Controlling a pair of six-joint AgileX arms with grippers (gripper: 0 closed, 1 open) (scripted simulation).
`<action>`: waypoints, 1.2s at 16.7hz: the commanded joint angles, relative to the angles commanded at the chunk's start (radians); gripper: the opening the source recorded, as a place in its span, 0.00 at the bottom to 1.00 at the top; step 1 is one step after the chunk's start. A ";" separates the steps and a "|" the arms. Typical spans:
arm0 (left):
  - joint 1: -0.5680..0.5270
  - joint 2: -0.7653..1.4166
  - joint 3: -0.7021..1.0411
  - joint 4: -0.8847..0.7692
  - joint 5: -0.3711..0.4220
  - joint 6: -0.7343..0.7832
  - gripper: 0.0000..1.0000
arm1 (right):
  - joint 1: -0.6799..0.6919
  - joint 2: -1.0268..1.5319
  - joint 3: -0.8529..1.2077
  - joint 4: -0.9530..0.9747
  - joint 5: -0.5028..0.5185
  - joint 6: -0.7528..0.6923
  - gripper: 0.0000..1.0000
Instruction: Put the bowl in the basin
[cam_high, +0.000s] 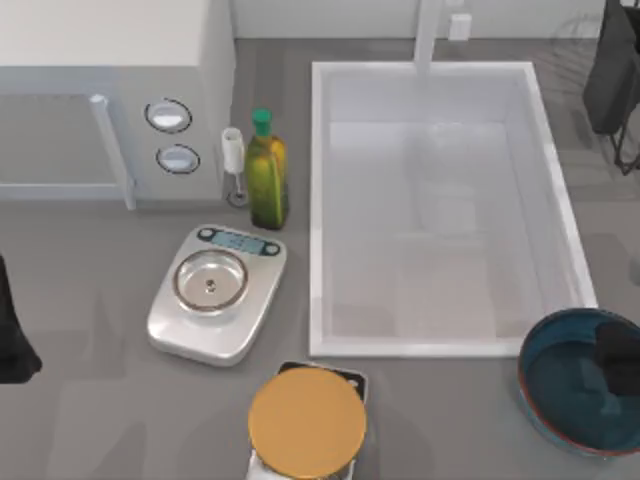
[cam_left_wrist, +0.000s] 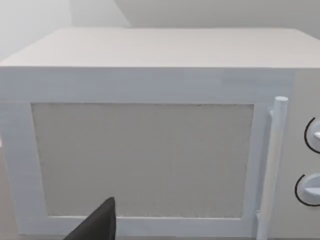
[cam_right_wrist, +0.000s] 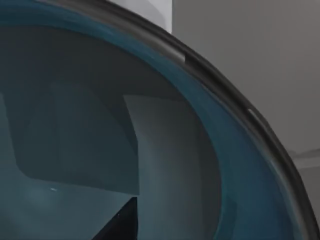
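Likely rigid, smooth, slippery: teal bowl (cam_high: 570, 395) wants a rim pinch; right gripper (cam_high: 618, 350) inside it (grip state unreadable).

No text, label, brand, number or sign can be read anywhere: the pale blue display strip on the silver kitchen scale with the round steel pan (cam_high: 216, 294) shows no legible figures, the green-capped olive-yellow glass bottle (cam_high: 267, 180) carries no readable label, and the two round knobs on the white box-shaped appliance (cam_left_wrist: 150, 145) have no markings that can be made out
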 joint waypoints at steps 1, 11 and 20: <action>0.000 0.000 0.000 0.000 0.000 0.000 1.00 | 0.000 0.000 0.000 0.000 0.000 0.000 0.62; 0.000 0.000 0.000 0.000 0.000 0.000 1.00 | 0.000 0.000 0.000 0.000 0.000 0.000 0.00; 0.000 0.000 0.000 0.000 0.000 0.000 1.00 | 0.010 -0.004 0.012 -0.015 -0.007 -0.003 0.00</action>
